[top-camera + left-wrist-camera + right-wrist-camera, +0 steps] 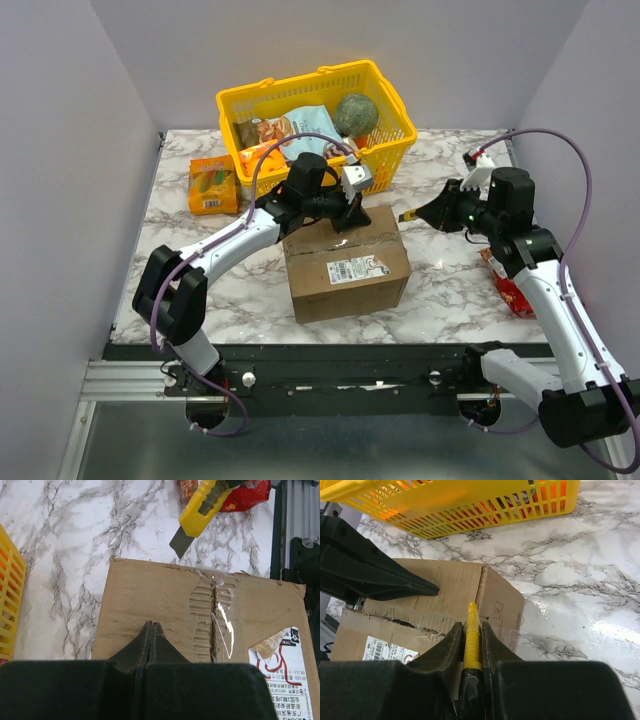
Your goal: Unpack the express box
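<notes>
Left wrist view: the left gripper (pixel 151 628) has its fingers pressed together, empty, with the tips at the top face of the express box (pixel 150 595). The right gripper (pixel 471 630) is clamped on a yellow utility knife (pixel 202 507); the extended blade is just beside the box's edge, contact unconfirmed. The box is closed, label (pixel 280 675) up, mid-table (pixel 450 290), near the yellow basket (pixel 395 150).

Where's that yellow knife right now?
The yellow utility knife is clamped in the right gripper, beside the far right corner of the express box, with its blade pointing at the box.
</notes>
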Action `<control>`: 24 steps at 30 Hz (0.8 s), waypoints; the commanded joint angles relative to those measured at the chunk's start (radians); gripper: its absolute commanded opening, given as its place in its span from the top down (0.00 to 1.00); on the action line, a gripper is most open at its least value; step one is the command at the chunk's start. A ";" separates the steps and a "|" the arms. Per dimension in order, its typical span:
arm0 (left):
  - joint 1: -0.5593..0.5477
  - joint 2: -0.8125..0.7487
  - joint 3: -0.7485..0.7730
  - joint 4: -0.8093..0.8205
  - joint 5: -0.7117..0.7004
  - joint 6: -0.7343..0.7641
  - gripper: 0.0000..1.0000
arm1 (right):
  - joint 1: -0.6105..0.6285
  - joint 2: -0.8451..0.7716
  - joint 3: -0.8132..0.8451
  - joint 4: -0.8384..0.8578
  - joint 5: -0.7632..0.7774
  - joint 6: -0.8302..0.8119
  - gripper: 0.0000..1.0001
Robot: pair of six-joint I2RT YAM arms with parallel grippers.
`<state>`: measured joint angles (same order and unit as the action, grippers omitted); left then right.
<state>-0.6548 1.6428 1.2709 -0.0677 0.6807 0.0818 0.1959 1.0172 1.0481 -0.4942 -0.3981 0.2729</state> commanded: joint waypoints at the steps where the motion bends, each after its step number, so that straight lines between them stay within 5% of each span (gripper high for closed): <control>1: -0.005 -0.005 -0.031 -0.058 -0.041 0.006 1.00 | 0.016 0.006 -0.013 0.009 -0.022 -0.004 1.00; 24: -0.006 0.015 -0.048 -0.070 -0.128 0.038 1.00 | 0.017 -0.046 0.058 -0.331 -0.048 -0.110 1.00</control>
<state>-0.6685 1.6417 1.2598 -0.0517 0.6605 0.0864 0.2085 1.0042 1.0775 -0.6571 -0.4057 0.1970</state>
